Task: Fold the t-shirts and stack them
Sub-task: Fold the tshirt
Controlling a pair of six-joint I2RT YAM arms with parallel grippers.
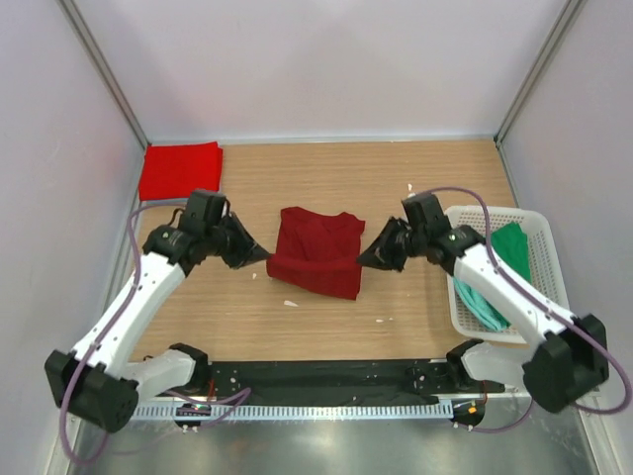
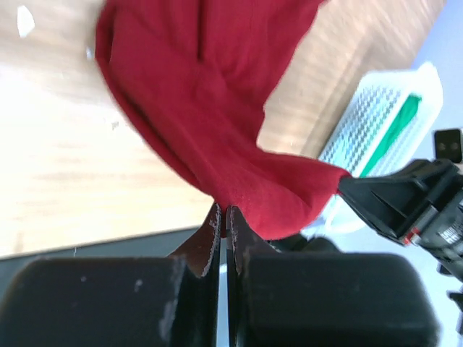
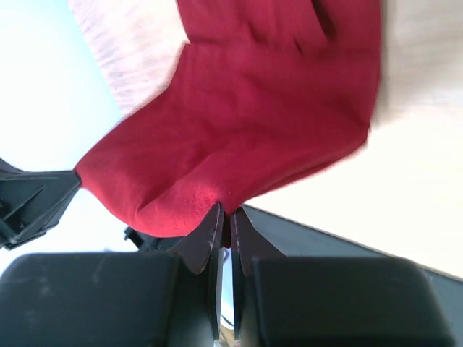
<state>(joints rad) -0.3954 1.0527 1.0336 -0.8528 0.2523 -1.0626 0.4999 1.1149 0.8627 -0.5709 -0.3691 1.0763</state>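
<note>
Left gripper: fingers pressed together, clamped on a corner of the maroon t-shirt. In the left wrist view the cloth runs straight into the closed tips with no gap showing.

Right gripper: also closed, pinching the opposite corner of the same shirt. Its wrist view shows a fold of red fabric caught between the tips.

The two grippers face each other, and the maroon t-shirt is stretched between them. From each tip the cloth fans forward and spreads onto the wooden desk. The near edge, held between the grips, looks raised. The far part lies crumpled on the wood, with a sleeve showing on the side farthest from both grippers.

Beyond the left gripper and out to its left, well apart, a brighter red t-shirt lies folded flat at the desk's far corner.

Behind the right gripper, alongside that arm's forearm, sits a white slatted basket. A green t-shirt lies inside it, and a teal t-shirt lies in there too.
</note>
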